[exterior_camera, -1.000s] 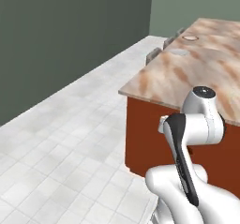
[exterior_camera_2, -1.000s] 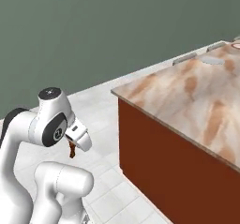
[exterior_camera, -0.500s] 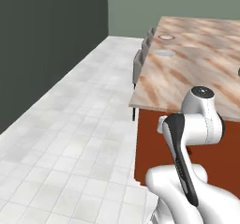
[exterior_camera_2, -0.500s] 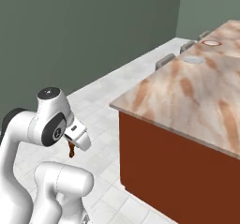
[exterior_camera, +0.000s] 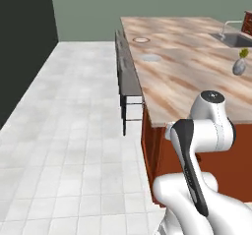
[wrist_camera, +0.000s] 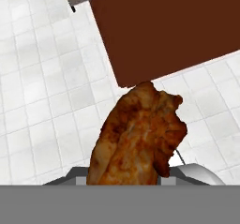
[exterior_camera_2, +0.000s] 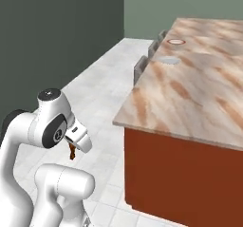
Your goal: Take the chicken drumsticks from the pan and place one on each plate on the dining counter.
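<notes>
Dark stools (exterior_camera: 129,84) along island edge; small vase (exterior_camera: 239,67) with sprig near faucet (exterior_camera: 227,27)

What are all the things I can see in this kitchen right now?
dining counter: one, beige marble top veined reddish brown, red-brown base, ahead of the robot.
plates: two, red-rimmed white and pale plain, near the counter's stool-side edge.
stools: three, grey, tucked along the counter's side.
sink: one, steel, inset at the far corner, faucet beside it.
vase: one, grey, holding a sprig, on the counter.
floor: pale tiles.
chicken drumstick: one, orange-brown, held.
gripper: one, shut on the drumstick, low beside the arm.
</notes>
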Controlling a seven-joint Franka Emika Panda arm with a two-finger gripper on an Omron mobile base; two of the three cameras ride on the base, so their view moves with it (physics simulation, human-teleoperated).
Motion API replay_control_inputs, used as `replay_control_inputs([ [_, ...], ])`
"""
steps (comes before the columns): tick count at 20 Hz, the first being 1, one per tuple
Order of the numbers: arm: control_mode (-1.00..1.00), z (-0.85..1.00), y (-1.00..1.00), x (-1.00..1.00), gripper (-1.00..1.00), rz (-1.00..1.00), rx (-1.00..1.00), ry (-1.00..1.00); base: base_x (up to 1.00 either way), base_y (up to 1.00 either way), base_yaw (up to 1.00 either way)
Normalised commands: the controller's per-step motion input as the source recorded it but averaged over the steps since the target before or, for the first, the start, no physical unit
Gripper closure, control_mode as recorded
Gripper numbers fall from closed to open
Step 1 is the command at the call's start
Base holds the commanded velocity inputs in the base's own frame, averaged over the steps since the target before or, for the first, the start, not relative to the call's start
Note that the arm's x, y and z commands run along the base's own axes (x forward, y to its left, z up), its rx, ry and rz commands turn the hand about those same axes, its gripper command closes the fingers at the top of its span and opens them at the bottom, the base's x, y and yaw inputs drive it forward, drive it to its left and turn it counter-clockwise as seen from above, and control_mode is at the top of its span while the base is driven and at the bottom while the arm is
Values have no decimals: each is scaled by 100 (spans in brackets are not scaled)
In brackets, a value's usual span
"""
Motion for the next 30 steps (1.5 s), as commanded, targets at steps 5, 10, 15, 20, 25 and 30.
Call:
replay_control_inputs([
  [5,100,0,0,0,100,0,0,0,59,100,-55],
  [10,100,0,0,0,100,0,0,0,58,100,-58],
  [15,100,0,0,0,100,0,0,0,65,100,-57],
  [20,100,0,0,0,100,0,0,0,67,100,-51],
  [25,100,0,0,0,100,0,0,0,65,100,-48],
  [30,100,0,0,0,100,0,0,0,60,100,-39],
])
